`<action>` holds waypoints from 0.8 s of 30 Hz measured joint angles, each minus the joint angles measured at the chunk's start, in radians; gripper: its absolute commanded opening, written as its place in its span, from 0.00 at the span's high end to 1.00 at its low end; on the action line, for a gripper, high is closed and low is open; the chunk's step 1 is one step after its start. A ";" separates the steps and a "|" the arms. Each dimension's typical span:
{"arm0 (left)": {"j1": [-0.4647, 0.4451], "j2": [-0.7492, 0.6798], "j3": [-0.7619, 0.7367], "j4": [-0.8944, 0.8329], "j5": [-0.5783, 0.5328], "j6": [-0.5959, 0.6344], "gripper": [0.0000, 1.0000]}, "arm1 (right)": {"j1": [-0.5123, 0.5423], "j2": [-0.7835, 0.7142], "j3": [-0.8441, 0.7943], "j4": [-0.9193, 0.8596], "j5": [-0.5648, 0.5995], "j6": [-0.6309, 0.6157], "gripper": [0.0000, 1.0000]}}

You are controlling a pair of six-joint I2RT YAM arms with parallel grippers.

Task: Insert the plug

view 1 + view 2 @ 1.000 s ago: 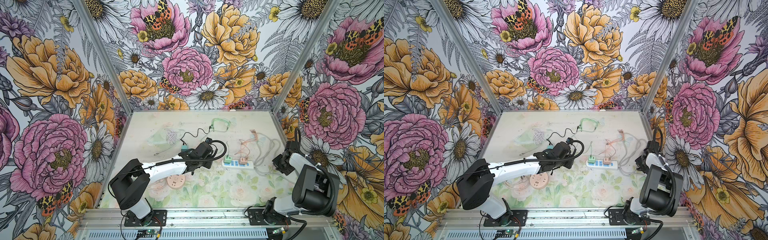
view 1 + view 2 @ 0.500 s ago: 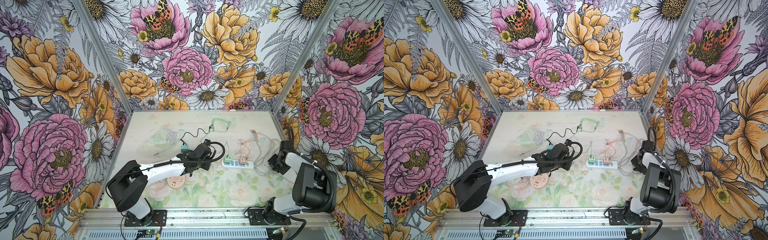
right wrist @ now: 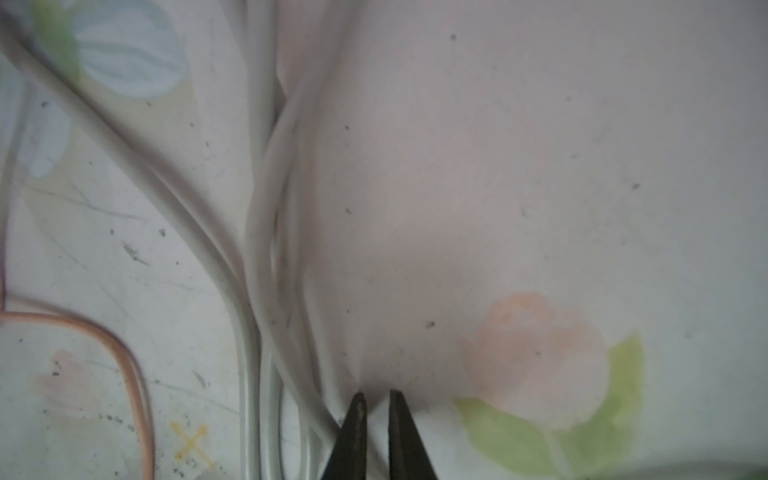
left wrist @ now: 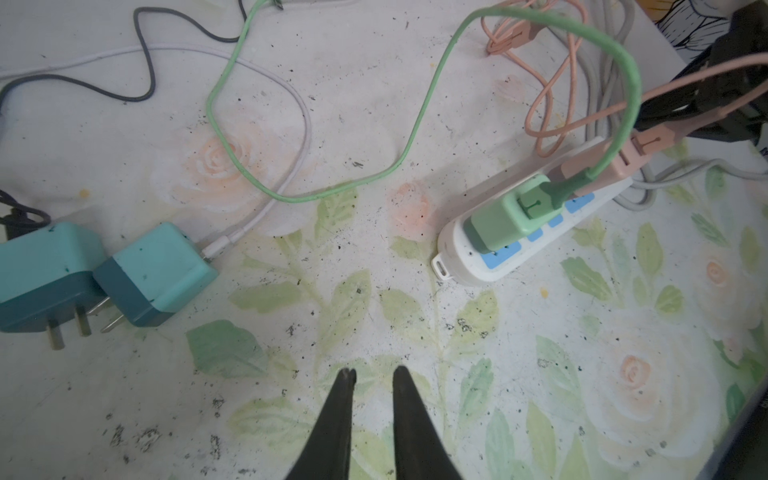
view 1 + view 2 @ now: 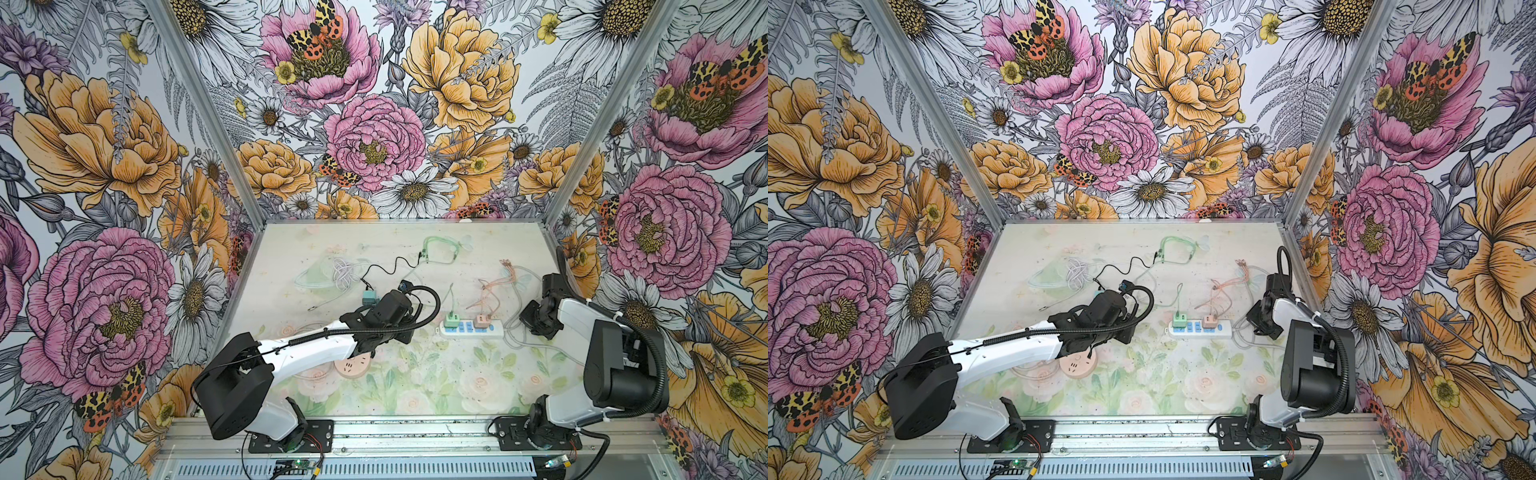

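Note:
A white power strip (image 5: 494,330) (image 4: 457,259) with blue sockets lies right of centre, with a green plug (image 5: 451,321) (image 4: 505,216) and a pink plug (image 5: 482,322) (image 4: 623,164) standing in it. Two teal plugs lie loose on the table, prongs showing. The smaller teal plug (image 4: 156,274) (image 5: 370,297) has a white cable. The larger teal plug (image 4: 45,278) sits beside it. My left gripper (image 4: 370,374) hovers over bare table between them and the strip, narrowly open and empty. My right gripper (image 3: 374,395) is shut on the strip's grey cable (image 3: 249,332).
A round pink socket (image 5: 351,365) lies partly under the left arm (image 5: 316,347). Green, pink, black and white cables (image 5: 345,274) loop over the back half of the table. The right arm's wrist (image 5: 540,316) hangs just right of the strip. Walls enclose three sides.
The right gripper has closed and its wrist has shifted left toward the power strip. The left wrist has drifted slightly left and toward the front.

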 measured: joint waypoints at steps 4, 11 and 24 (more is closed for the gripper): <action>0.001 -0.002 -0.001 0.002 0.000 0.000 0.80 | 0.053 0.029 0.029 -0.002 -0.014 0.023 0.90; 0.001 -0.008 -0.001 0.002 0.000 0.000 0.80 | 0.110 0.077 0.067 0.026 -0.040 0.061 0.93; 0.001 -0.010 -0.001 0.010 0.004 0.000 0.77 | 0.152 0.052 0.084 -0.014 -0.047 0.059 0.68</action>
